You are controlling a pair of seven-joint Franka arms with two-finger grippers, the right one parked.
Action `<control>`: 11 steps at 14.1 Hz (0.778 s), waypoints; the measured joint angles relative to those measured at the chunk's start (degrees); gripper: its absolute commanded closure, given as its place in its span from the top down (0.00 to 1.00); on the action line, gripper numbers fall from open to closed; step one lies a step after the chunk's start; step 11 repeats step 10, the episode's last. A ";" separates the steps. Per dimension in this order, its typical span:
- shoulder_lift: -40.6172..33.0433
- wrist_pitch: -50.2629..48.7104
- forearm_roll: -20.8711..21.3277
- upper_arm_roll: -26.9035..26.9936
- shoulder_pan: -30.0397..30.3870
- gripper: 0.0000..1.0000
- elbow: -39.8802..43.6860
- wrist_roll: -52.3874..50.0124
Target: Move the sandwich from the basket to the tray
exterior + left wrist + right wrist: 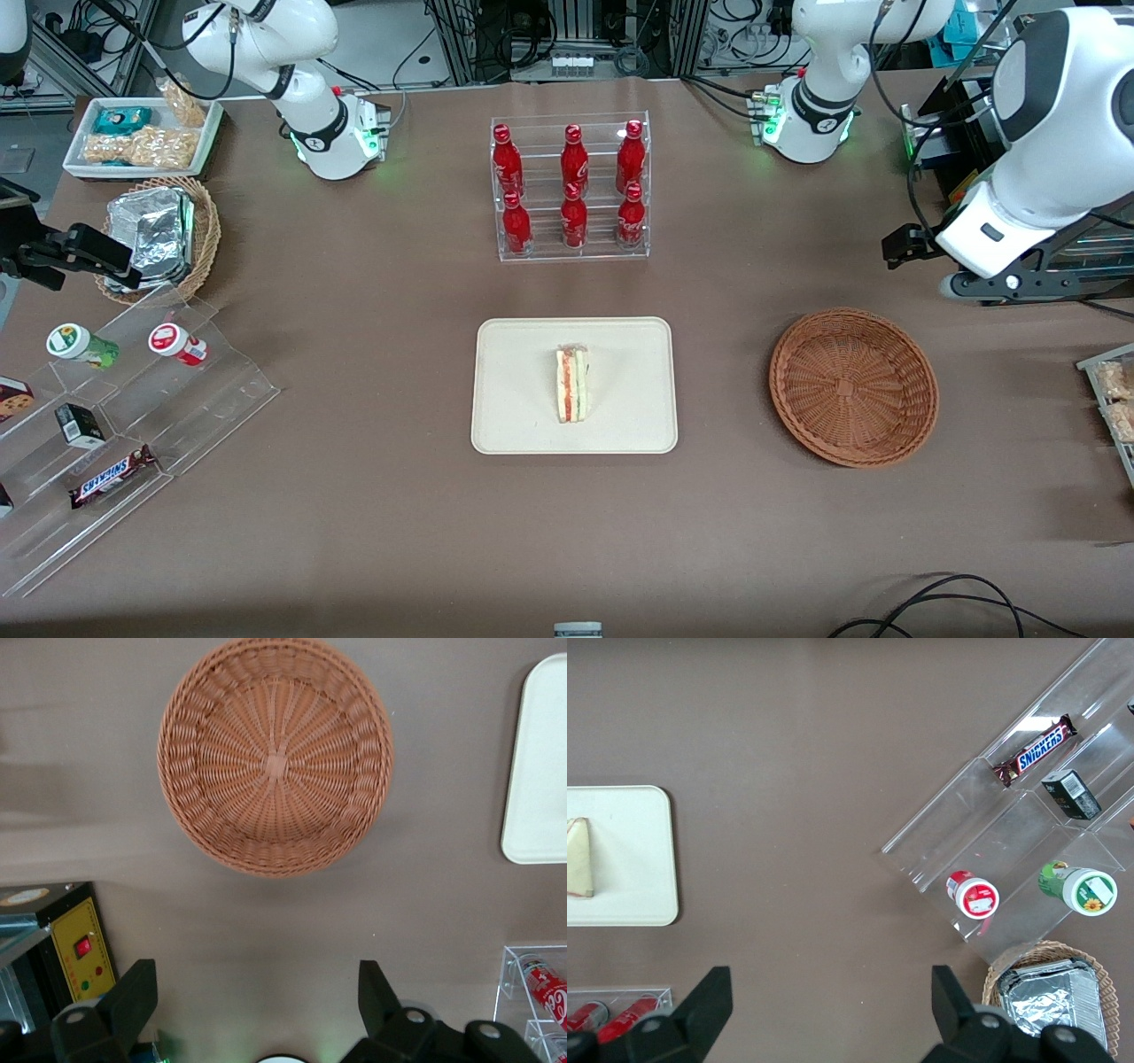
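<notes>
The sandwich (573, 385) lies on its side in the middle of the cream tray (523, 416), red and green filling along its cut edge. It also shows in the right wrist view (578, 858) on the tray (629, 859). The reddish-brown basket (852, 385) stands empty beside the tray, toward the working arm's end. My left gripper (905, 245) hangs above the table, farther from the front camera than the basket. In the left wrist view the gripper (257, 992) is open and empty, with the basket (275, 756) and a tray edge (536, 771) below.
A clear rack of red bottles (571, 186) stands farther back than the tray. A clear stepped stand with snacks (133, 416), a tan basket with foil packets (159, 235) and a white snack tray (142, 133) lie toward the parked arm's end. A yellow control box (80, 948) sits near my gripper.
</notes>
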 measured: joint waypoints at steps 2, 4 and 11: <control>0.16 0.01 0.00 -0.18 1.01 1.00 2.14 0.46; 0.71 0.08 0.00 -0.19 1.64 1.00 4.00 1.21; 3.65 2.63 -0.08 -0.23 2.61 1.00 7.12 1.31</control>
